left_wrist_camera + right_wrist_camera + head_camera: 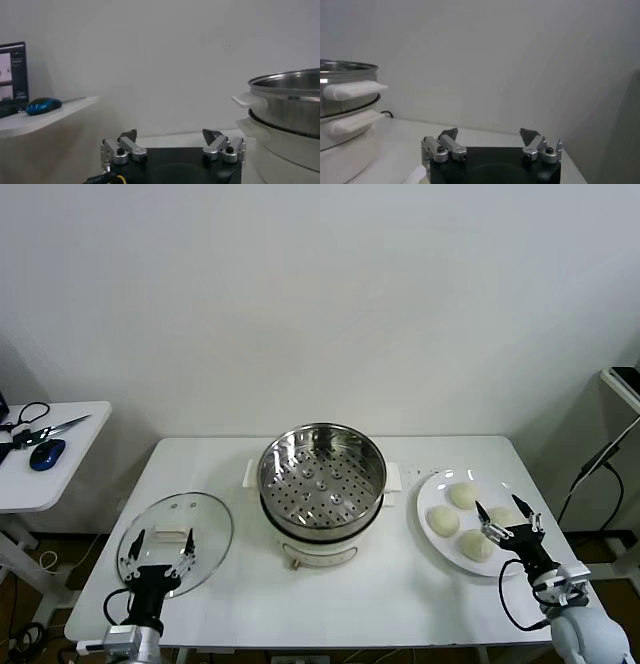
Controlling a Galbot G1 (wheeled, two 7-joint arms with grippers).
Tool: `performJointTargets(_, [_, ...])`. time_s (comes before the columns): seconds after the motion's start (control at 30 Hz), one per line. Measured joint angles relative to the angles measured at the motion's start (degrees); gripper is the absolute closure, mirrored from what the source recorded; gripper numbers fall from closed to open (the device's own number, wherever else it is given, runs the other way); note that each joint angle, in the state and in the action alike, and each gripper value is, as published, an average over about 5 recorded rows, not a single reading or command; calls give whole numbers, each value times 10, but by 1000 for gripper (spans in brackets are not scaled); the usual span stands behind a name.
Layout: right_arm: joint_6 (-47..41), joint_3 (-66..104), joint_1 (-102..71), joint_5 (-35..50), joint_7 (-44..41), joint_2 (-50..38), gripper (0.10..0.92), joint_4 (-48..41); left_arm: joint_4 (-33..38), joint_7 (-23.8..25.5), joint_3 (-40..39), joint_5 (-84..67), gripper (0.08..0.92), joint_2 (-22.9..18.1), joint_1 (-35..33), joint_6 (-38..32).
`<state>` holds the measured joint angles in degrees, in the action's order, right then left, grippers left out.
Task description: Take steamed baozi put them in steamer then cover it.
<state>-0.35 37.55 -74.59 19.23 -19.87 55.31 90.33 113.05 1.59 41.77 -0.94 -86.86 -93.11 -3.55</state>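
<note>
Counts on the table
Four baozi (462, 517) on one plate (430, 490), one steamer (322, 480), one cover (176, 540), two grippers.

On the bench (330, 599), the steamer (322, 482) stands between both jaws; the cover (176, 541) lies under the left jaws, baozi (459, 519) on a plate (430, 539) under the right.

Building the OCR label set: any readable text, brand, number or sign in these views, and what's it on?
None readable.
Monitor on the side table, left wrist view: screen content too small and blurred to read.
Steamer: front knob, no legible marking.
Cover, white plate: no print visible.
</note>
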Motion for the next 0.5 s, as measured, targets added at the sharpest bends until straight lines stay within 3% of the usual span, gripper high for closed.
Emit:
performJointTargets(0.23, [-32, -71, 91, -61, -132, -107, 203, -60, -3, 0, -3, -5, 177, 4, 2, -1])
performJointTargets(0.5, [-37, -271, 308, -140, -292, -195, 203, -164, -10, 0, -3, -8, 177, 6, 2, -2])
